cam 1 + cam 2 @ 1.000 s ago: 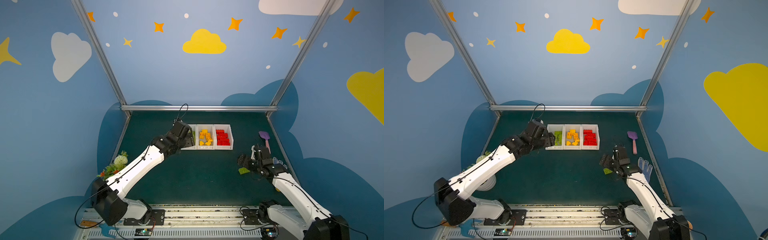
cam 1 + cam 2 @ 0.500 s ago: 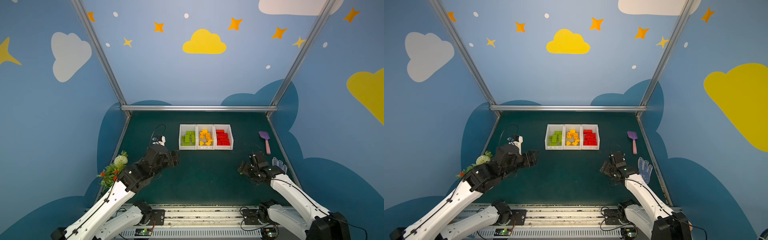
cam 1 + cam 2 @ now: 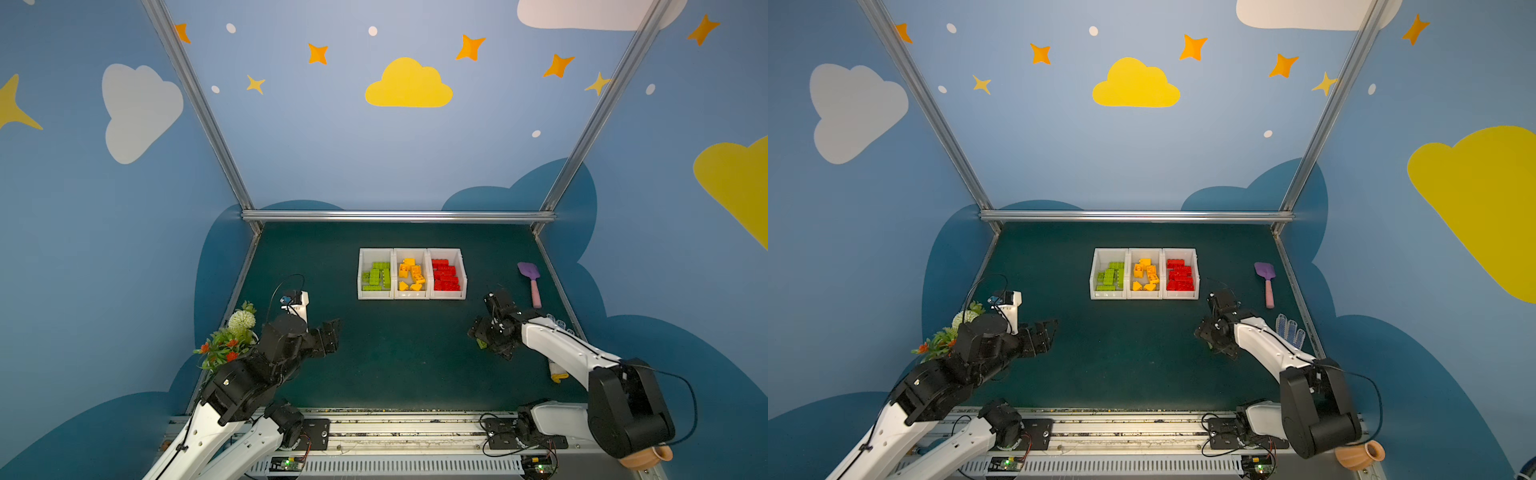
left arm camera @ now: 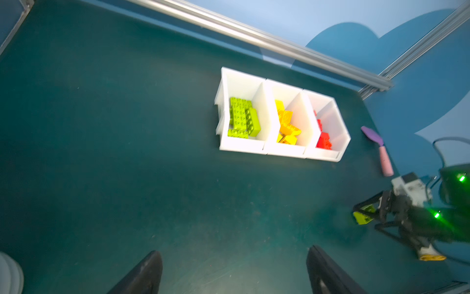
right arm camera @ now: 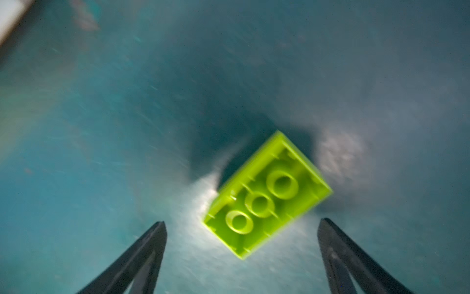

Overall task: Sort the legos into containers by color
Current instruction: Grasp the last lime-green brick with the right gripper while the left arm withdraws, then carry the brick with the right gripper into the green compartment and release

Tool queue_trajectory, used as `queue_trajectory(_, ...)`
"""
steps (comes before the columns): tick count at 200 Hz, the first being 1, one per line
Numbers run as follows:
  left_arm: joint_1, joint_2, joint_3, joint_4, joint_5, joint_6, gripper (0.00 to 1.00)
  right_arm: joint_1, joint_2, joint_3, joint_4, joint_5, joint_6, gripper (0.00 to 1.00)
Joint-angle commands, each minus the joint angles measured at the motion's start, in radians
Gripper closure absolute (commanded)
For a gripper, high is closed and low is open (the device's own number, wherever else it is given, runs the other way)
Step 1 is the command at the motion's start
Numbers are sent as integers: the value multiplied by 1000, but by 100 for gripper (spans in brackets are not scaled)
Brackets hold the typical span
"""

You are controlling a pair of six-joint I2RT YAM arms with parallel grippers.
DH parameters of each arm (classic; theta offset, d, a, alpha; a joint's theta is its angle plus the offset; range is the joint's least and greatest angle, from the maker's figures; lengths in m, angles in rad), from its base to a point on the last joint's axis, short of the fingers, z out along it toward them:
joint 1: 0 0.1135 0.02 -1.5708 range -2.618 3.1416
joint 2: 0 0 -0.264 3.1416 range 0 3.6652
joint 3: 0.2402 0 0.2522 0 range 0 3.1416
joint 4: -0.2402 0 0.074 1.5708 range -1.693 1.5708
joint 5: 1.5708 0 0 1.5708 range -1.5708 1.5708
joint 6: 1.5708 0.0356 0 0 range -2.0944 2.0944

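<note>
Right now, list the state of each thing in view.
left gripper: open, empty.
right gripper: open, fingers either side of the loose green brick.
loose green brick: on the mat, underside up, not gripped.
green bin: holds green bricks.
yellow bin: holds yellow bricks.
red bin: holds red bricks.
purple shovel: flat on the mat.

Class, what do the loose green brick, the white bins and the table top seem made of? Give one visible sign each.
Green brick: moulded plastic, smooth, slightly glossy; hollow underside with round tubes.
White bins: likely rigid plastic, matt, thin straight walls.
Table top: dark green mat, perhaps felt or rubber; dull, faintly speckled.
</note>
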Motion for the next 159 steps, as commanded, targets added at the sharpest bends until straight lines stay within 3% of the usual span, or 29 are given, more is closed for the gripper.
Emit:
queue_trajectory(1, 14, -34, -12, 5, 17, 24, 11, 9, 59, 63, -53, 4, -35, 11)
queue_trajectory(50, 72, -53, -21, 21, 75, 38, 10, 29, 133, 123, -90, 38, -56, 27)
queue_trajectory(117, 109, -50, -26, 33, 123, 44, 9, 49, 198, 150, -99, 37, -101, 77)
queue_trajectory(159, 115, -55, -29, 33, 115, 42, 9, 103, 166, 262, -173, 70, -224, 81)
